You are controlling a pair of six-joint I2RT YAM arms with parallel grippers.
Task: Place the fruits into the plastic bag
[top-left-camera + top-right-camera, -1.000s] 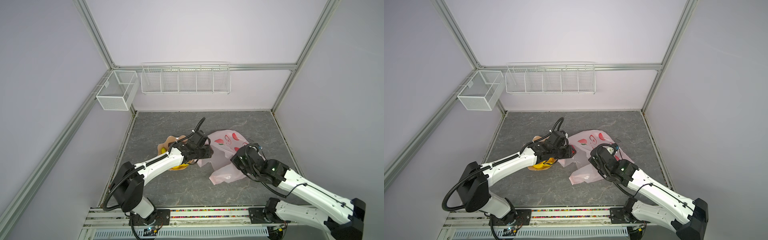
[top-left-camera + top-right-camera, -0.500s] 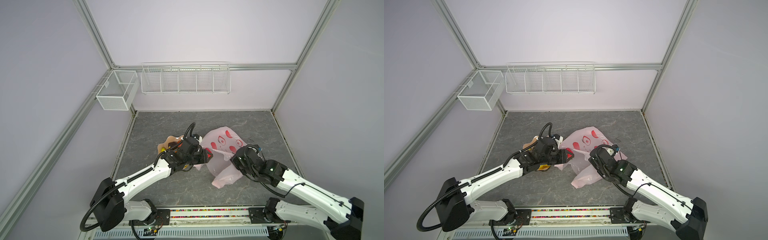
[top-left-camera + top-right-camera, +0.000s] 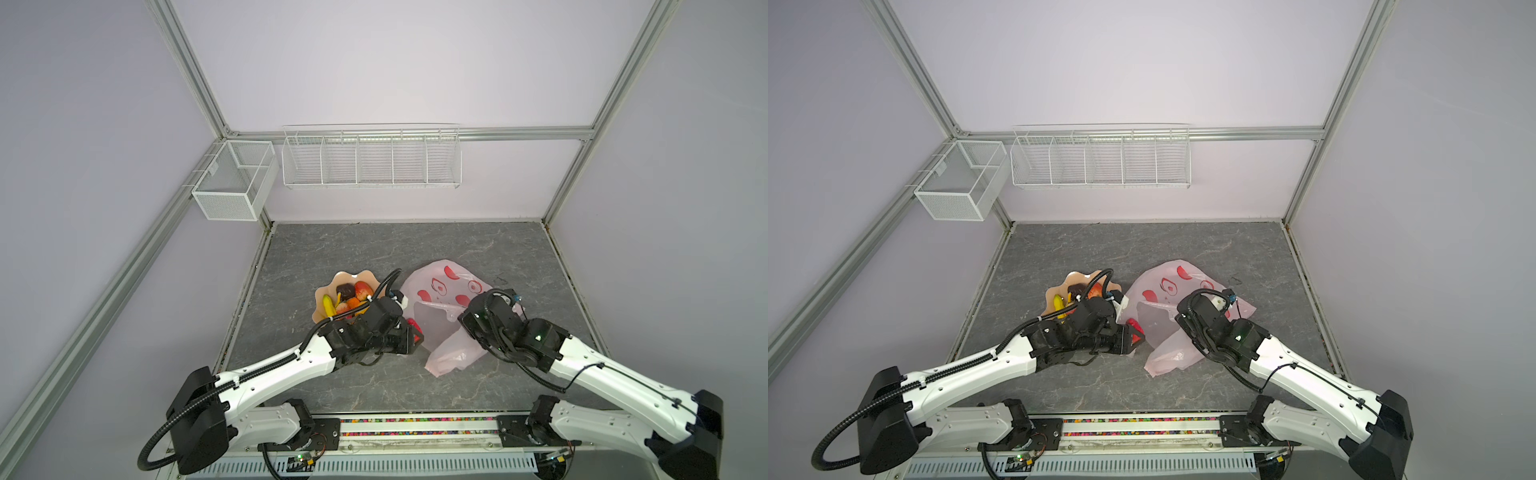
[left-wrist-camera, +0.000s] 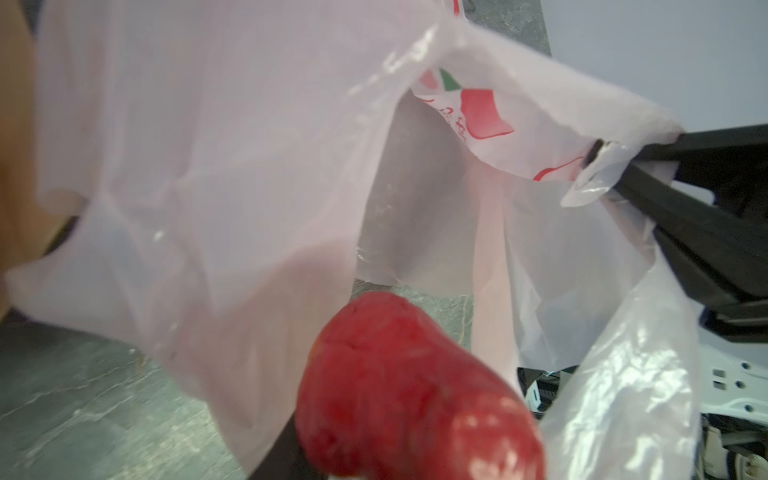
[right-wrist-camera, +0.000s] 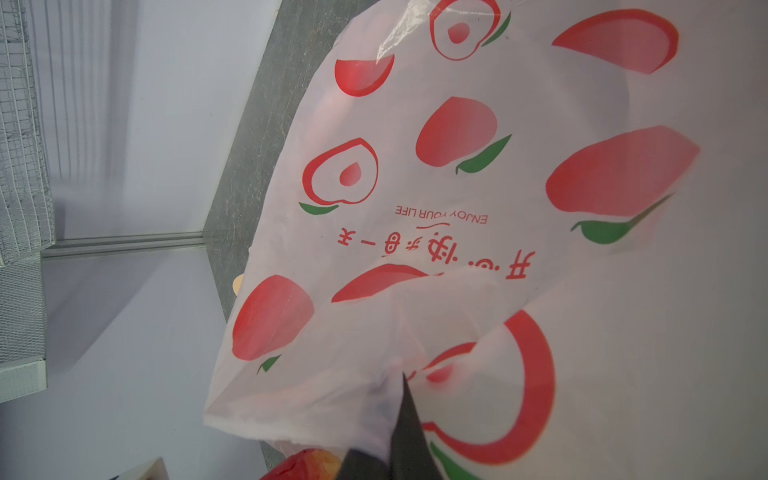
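Fruits point(image 3: 347, 296) lie heaped in the dish point(image 3: 321, 309) at the left, yellow, orange, dark and red ones. Just right of it, my left gripper point(image 3: 410, 333) is partly closed around one red fruit point(image 4: 415, 395), right at the mouth of the plastic bag point(image 3: 442, 320). I judge these toys light, hard and glossy, apt to squirt out of a tip pinch, so I would take each across its thickest part. The bag lies on the table point(image 3: 374, 249) between the two grippers. It looks thin, limp and slick, and will likely sag shut unless held up. Its rim or a handle loop is the place to take it, not the flat printed side. At the right, my right gripper point(image 4: 598, 156) is pressed together on a fold of that rim, holding the opening up toward the fruit.
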